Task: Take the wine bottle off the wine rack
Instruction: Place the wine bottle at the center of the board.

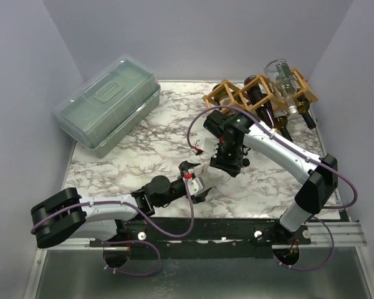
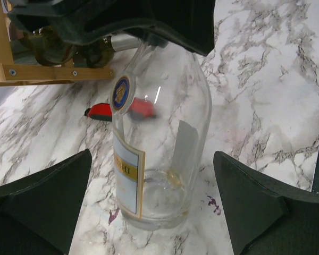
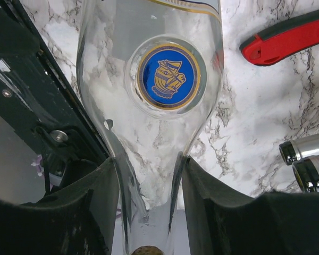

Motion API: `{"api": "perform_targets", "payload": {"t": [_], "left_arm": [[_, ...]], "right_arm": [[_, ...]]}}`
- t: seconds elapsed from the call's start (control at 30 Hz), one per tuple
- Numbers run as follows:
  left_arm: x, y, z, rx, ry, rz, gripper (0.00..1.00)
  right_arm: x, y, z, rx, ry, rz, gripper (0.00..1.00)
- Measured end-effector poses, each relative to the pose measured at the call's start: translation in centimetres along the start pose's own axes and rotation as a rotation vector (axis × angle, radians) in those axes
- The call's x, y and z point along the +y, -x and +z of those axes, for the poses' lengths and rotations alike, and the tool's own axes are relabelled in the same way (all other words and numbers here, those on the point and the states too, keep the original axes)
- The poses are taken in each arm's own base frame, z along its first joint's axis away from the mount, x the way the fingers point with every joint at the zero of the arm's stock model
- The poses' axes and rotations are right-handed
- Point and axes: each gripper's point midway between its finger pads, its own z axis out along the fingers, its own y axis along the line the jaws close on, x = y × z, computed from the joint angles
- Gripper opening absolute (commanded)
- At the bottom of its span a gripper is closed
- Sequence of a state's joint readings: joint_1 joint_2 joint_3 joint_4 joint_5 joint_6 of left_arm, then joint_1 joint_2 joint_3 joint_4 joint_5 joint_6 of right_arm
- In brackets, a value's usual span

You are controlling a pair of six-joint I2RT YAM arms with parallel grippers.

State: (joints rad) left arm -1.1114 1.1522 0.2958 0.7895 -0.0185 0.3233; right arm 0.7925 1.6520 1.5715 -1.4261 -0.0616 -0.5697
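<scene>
**Bottle upright in my right gripper, my left jaws open around its base**

My right gripper (image 3: 149, 178) is closed narrow on the neck of the clear wine bottle (image 2: 159, 149), one finger (image 3: 98, 202) on each side of the glass, just below the cork. From this hand the bottle lies straight down. Its long axis is upright or close to it, and its base appears to rest on the marble table (image 1: 143, 149).

My left gripper (image 2: 151, 159) is spread wide and holds nothing. It reaches in low from the near left, and the lower body of the bottle stands between its fingers (image 2: 48, 196), apart from both. Both hands are at the bottle, but only the right one has it.

The wine rack (image 1: 255, 90) sits at the far right corner with its other bottles (image 1: 268, 109), well apart from my grip, so I judge the bottle already off it. In the left wrist view the frame's wooden edge and a red-handled tool (image 2: 98, 112) lie just beyond the bottle. That makes the far right the crowded side.

Open marble lies to the left, between me and the green lidded box (image 1: 109, 106). The table's near edge is close behind my left wrist, so I have little room that way.
</scene>
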Motion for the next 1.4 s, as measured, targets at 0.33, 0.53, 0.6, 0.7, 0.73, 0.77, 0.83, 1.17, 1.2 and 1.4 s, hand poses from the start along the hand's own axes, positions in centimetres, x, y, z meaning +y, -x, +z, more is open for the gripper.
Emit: {"api": "perform_targets", "payload": {"t": [0.33, 0.53, 0.6, 0.7, 0.73, 0.77, 0.83, 1.17, 1.2, 1.4], "left_arm": [[0.0, 0.4, 2.4, -0.02, 0.022, 0.029, 0.99], [0.2, -1.6, 3.1, 0.021, 0.048, 0.074, 0.99], [0.2, -2.1, 3.2, 0.03, 0.052, 0.085, 0.99], [0.2, -2.6, 3.5, 0.036, 0.053, 0.102, 0.99], [0.2, -2.8, 3.6, 0.037, 0.055, 0.108, 0.99], [0.2, -2.8, 3.7, 0.036, 0.058, 0.112, 0.99], [0.3, -2.9, 4.0, 0.035, 0.065, 0.119, 0.99], [0.9, -3.2, 5.3, 0.028, 0.104, 0.156, 0.99], [1.0, -3.2, 5.3, 0.027, 0.107, 0.157, 0.99], [1.0, -3.2, 5.6, 0.015, 0.112, 0.148, 0.99]], "right_arm": [[-0.5, 1.3, 0.1, -0.006, -0.002, 0.018, 0.02], [-0.5, 1.5, 0.1, -0.007, -0.002, 0.024, 0.03], [-0.5, 1.5, 0.1, -0.007, -0.002, 0.025, 0.03], [-0.5, 1.5, 0.1, -0.007, -0.001, 0.029, 0.03], [-0.5, 1.5, 0.1, -0.007, -0.001, 0.03, 0.03], [-0.4, 1.5, 0.1, -0.007, -0.001, 0.03, 0.03], [-0.4, 1.5, 0.1, -0.007, 0.0, 0.034, 0.03], [-0.8, 1.4, -0.1, 0.005, -0.015, 0.041, 0.03], [-0.8, 1.4, -0.1, 0.005, -0.016, 0.042, 0.03], [-0.8, 1.4, -0.2, 0.008, -0.017, 0.047, 0.03]]}}
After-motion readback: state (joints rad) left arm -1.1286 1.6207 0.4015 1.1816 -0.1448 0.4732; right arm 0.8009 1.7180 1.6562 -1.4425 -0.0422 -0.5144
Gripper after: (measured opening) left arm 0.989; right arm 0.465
